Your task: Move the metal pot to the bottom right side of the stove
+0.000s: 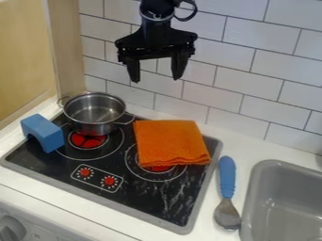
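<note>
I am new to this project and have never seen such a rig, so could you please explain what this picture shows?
The black machine is a robot arm; its open end effector hangs over the work area, holding nothing. A fixed camera looks down at a slant. On the stove are a metal pot, back left, and an orange cloth partly covering the right burner. A blue arch-shaped block sits at the left edge. Right of the stove are a blue-handled spoon and a grey sink.
</note>
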Motion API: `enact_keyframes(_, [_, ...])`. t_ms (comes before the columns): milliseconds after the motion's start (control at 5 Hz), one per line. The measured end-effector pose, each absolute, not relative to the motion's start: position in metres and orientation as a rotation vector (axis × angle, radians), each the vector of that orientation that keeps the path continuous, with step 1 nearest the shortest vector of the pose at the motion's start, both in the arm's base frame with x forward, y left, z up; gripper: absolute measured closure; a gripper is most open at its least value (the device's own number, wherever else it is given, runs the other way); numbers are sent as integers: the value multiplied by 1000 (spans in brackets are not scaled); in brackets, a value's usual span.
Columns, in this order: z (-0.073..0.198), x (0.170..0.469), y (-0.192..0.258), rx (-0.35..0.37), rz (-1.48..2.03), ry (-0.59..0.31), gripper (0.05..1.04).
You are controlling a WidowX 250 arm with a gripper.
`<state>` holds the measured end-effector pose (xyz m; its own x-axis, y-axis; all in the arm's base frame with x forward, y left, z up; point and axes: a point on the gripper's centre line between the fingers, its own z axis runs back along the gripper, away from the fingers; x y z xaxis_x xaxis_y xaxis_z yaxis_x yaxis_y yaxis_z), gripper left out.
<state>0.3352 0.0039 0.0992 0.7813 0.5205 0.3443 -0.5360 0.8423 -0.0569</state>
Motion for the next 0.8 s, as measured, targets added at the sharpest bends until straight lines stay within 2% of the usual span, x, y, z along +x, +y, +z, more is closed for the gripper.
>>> enact_keyframes(400, [73, 324, 3, 58, 589, -260, 85])
enact_keyframes(800, [66, 341, 24, 93, 637, -261, 85])
